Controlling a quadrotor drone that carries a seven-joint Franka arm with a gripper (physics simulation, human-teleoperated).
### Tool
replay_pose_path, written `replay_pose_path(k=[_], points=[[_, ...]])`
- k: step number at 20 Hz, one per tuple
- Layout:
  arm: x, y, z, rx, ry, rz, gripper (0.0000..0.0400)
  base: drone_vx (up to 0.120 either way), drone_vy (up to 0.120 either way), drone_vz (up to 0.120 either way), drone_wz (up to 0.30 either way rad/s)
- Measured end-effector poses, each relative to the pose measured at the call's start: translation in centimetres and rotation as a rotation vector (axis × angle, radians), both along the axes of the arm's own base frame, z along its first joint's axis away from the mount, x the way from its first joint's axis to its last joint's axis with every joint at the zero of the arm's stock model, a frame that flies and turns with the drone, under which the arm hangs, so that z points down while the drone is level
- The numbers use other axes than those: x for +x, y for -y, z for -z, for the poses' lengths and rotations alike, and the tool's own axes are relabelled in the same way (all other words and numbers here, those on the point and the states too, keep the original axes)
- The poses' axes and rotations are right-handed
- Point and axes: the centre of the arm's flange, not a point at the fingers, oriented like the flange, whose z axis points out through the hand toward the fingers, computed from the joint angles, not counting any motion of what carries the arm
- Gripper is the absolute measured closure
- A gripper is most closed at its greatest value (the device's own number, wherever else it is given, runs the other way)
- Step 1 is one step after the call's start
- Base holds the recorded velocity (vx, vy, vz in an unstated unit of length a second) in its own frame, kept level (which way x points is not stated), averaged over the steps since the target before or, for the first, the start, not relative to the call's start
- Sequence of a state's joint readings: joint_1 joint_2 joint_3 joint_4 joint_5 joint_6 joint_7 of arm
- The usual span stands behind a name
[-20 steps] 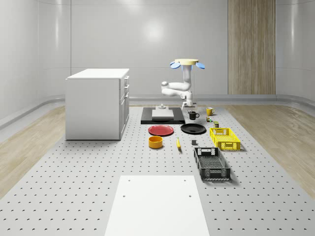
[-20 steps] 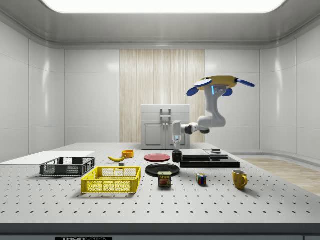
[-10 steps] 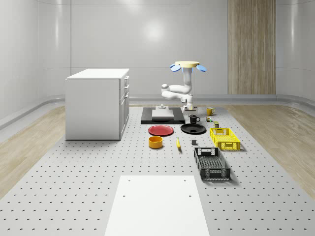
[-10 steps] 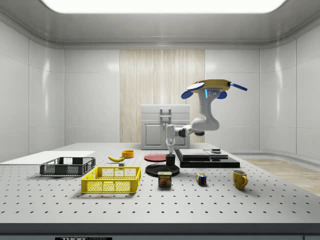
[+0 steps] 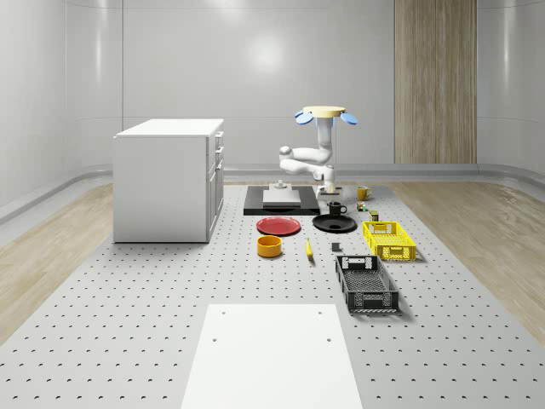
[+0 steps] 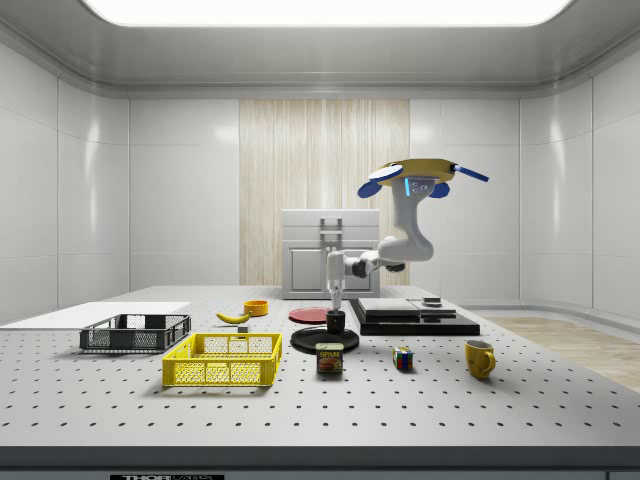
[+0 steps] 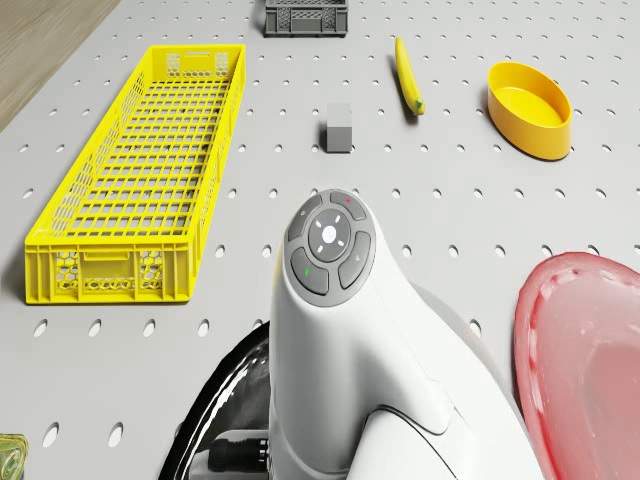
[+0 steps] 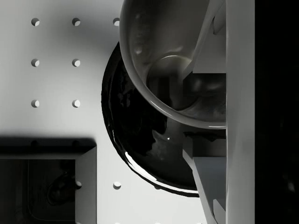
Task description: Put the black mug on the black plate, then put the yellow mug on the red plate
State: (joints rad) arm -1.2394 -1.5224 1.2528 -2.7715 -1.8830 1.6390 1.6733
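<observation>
The drone (image 6: 420,178) is hovering over the tabletop (image 5: 128,324), its end effector (image 6: 335,310) pinching the black mug (image 6: 335,322) over the black plate (image 6: 310,342).

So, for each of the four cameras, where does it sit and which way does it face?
Whole-scene view: off the robot, high, looking down the table; the drone hovers at the far end, arm reaching down.
Side view: off the robot, at table height; the claw holds the black mug over the black plate.
Drone view: on the drone, facing forward and down; the arm shows.
Wrist view: on the wrist, looking along the claw into the mug.
Shared: drone and side views both show the yellow crate.
</observation>
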Motion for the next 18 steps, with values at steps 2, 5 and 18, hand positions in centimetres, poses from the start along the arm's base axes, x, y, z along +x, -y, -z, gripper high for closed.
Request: replay_pose_path(k=[2,5,18], points=[[0.0,0.0,-0.8,0.000,0.000,0.000,0.0290,0.000,0.000,0.000,0.000],[0.0,0.0,-2.0,0.000,0.000,0.000,0.0290,0.000,0.000,0.000,0.000],[0.0,0.0,-2.0,0.000,0.000,0.000,0.0026,0.000,0.000,0.028,0.000]])
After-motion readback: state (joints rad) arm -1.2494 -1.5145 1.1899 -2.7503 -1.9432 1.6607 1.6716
